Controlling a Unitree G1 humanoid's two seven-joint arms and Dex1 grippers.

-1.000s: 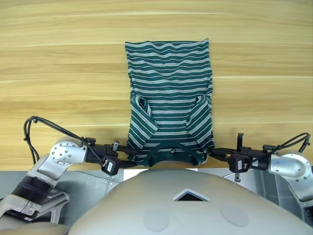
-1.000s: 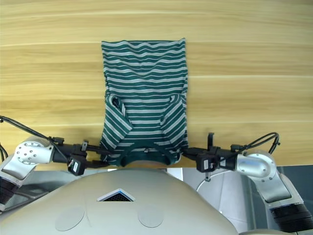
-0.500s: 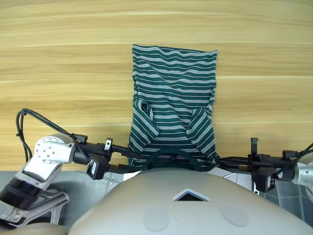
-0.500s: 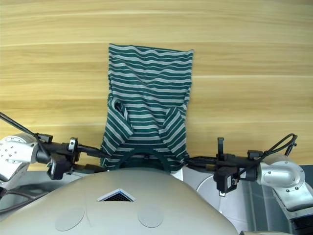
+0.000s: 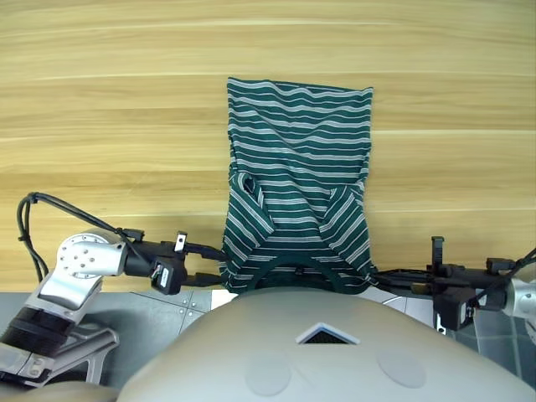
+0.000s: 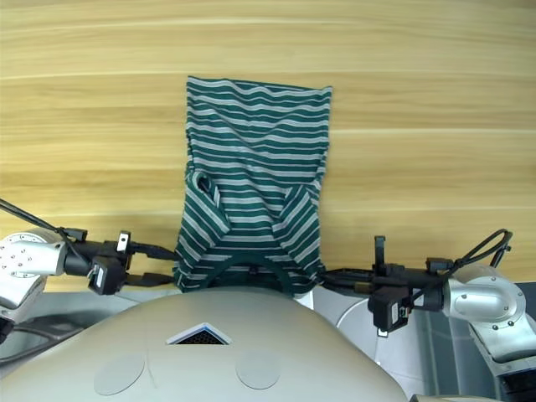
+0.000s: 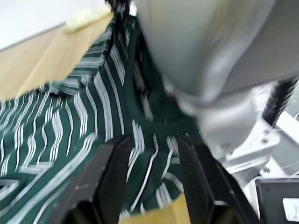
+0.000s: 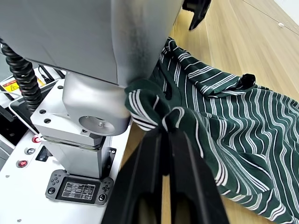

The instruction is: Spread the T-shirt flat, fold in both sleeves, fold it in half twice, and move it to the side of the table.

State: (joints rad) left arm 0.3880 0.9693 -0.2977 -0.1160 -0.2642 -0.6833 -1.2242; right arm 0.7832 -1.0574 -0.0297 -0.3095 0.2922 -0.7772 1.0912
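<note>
Your right gripper (image 8: pixel 164 133) pinching the 5 o'clock shoulder corner of the T-shirt (image 5: pixel 297 167), your left gripper (image 7: pixel 154 142) spread at the 7 o'clock corner (contact hard to judge), collar edge partly hidden, sleeves folded in, body stretching toward 12 o'clock on the table (image 5: pixel 109 126).

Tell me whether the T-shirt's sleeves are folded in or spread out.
Folded in: both sleeves lie over the T-shirt body, angled toward the collar, leaving a narrow rectangle on the table.
</note>
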